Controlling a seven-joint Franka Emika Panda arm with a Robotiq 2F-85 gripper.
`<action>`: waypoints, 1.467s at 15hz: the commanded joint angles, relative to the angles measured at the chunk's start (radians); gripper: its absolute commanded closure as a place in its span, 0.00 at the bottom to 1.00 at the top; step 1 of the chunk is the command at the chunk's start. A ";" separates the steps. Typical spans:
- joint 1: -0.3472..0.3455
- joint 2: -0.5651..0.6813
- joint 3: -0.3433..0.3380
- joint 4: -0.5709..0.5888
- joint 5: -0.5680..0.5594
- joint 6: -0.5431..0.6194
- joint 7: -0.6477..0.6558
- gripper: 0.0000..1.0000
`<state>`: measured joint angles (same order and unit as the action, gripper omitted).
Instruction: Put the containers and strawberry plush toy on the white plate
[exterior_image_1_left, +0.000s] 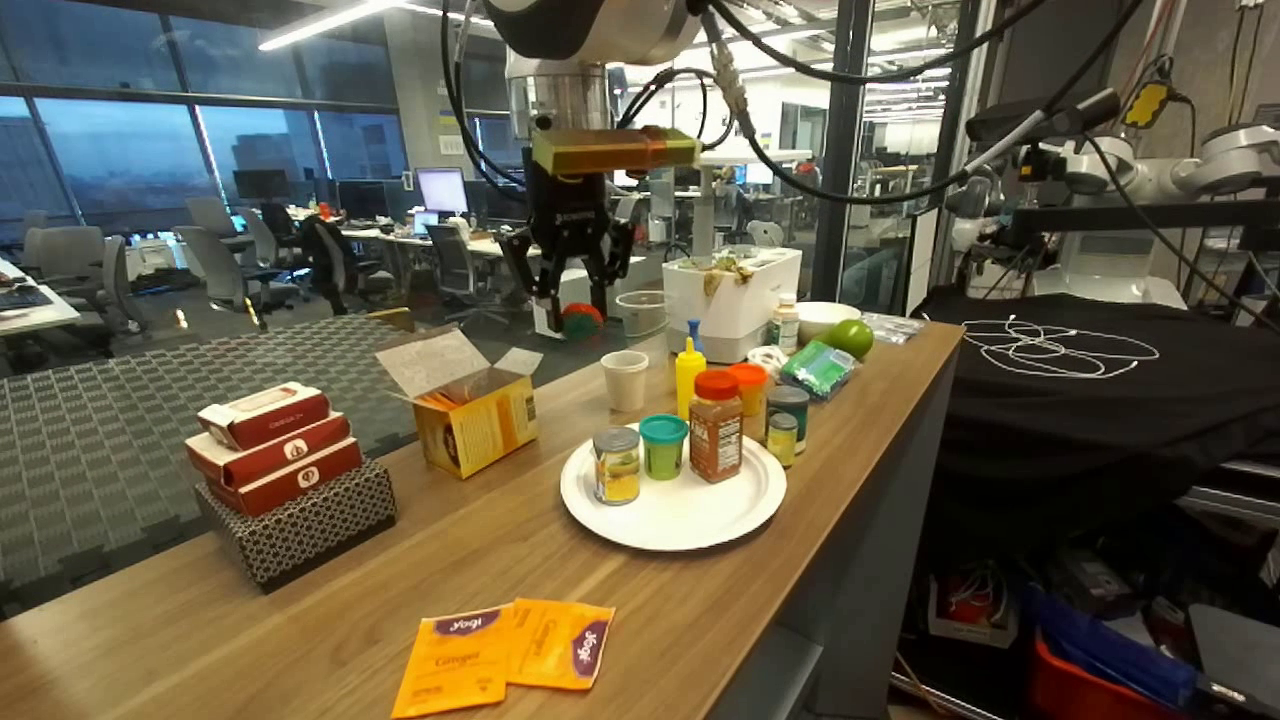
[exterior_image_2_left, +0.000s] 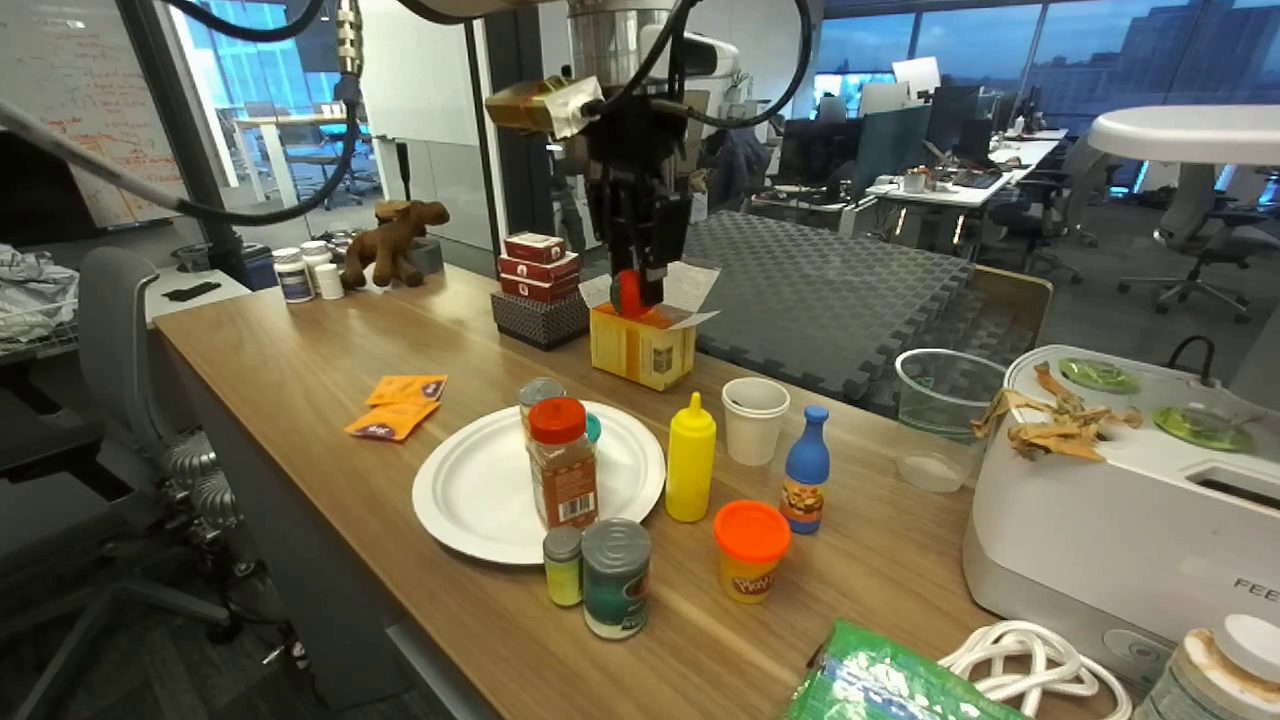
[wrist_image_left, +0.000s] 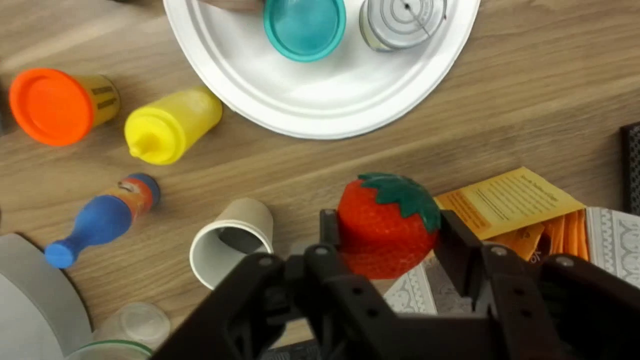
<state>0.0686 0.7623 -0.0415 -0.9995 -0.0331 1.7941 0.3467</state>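
Gripper (wrist_image_left: 388, 228) has strawberry plush (wrist_image_left: 385, 237) in mid-air

We see jaws clamped on it; wrist view shows it btwn paper cup (wrist_image_left: 250, 215) & open yellow box (wrist_image_left: 502, 204). Farther out, we've white plate (exterior_image_1_left: 680, 525) w/ can (exterior_image_1_left: 617, 470), teal-lid tub (exterior_image_1_left: 663, 450) & red-lid jar (exterior_image_1_left: 716, 435) standing on it; yellow bottle (exterior_image_2_left: 690, 465), orange-lid tub (exterior_image_2_left: 752, 555) & yellow-green jar (exterior_image_2_left: 563, 575) on table (exterior_image_2_left: 320, 350).

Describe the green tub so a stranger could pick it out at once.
On the wooden counter sits a large round white plate. The green tub stands on that plate, between a silver-topped can and a taller red-lidded jar. Its flat teal lid sets it apart from both.
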 joint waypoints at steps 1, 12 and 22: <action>0.006 -0.143 -0.010 -0.243 -0.016 0.048 0.012 0.74; -0.013 -0.237 -0.013 -0.587 -0.016 0.394 -0.060 0.74; -0.012 -0.283 -0.008 -0.668 -0.018 0.462 -0.110 0.74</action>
<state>0.0515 0.5182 -0.0505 -1.6274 -0.0352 2.2267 0.2585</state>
